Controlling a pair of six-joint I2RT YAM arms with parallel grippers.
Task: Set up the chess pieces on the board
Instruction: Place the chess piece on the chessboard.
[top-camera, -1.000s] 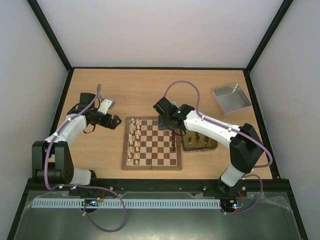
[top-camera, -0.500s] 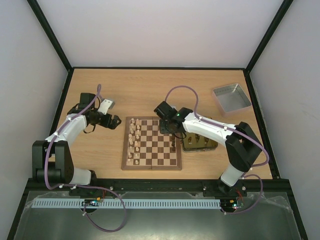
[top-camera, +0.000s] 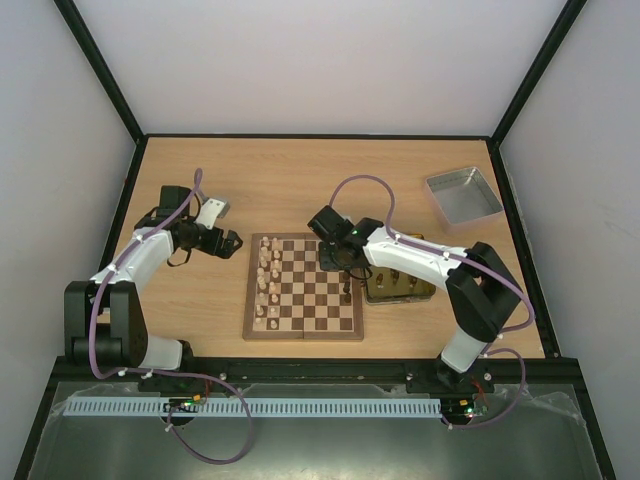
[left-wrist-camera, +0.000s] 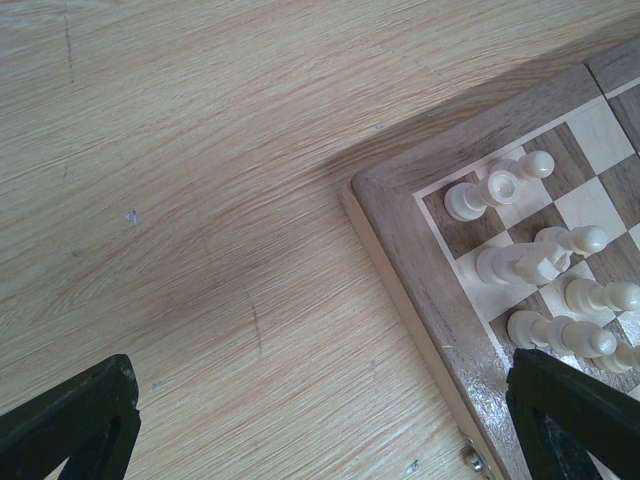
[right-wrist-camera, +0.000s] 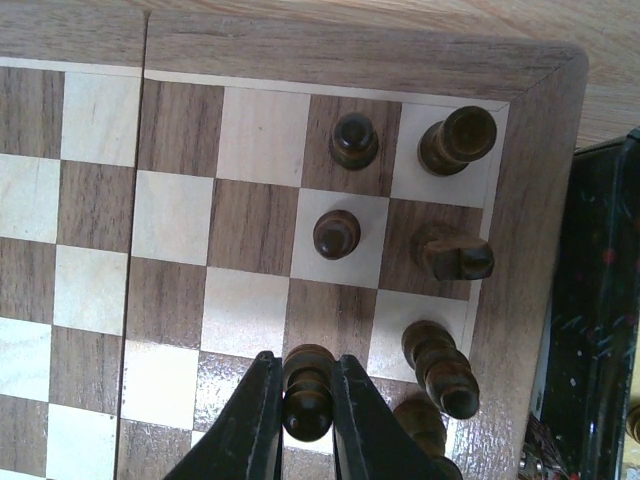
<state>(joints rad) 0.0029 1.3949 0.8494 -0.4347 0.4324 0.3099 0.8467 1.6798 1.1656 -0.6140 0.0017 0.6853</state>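
The right fingers (right-wrist-camera: 305, 372) are clamped on a dark piece (right-wrist-camera: 308, 405) near the right border of the board (right-wrist-camera: 350, 48); whether its foot touches the wood cannot be made out. Six more dark pieces (right-wrist-camera: 337, 233) stand in that corner, the lowest cut off by the frame. The left fingers (left-wrist-camera: 325, 425), only their tips showing, are spread wide and hold nothing over the bare bench (left-wrist-camera: 200, 150) just off the board's far-left corner. There the cream pieces (left-wrist-camera: 520, 262) overlap, so a firm count is impossible. From above, a gold tin (top-camera: 400, 287) sits just beside the board and one grey tray (top-camera: 462, 195) lies well apart. Since a second ago the right elbow has swung inward; the left arm is unchanged.
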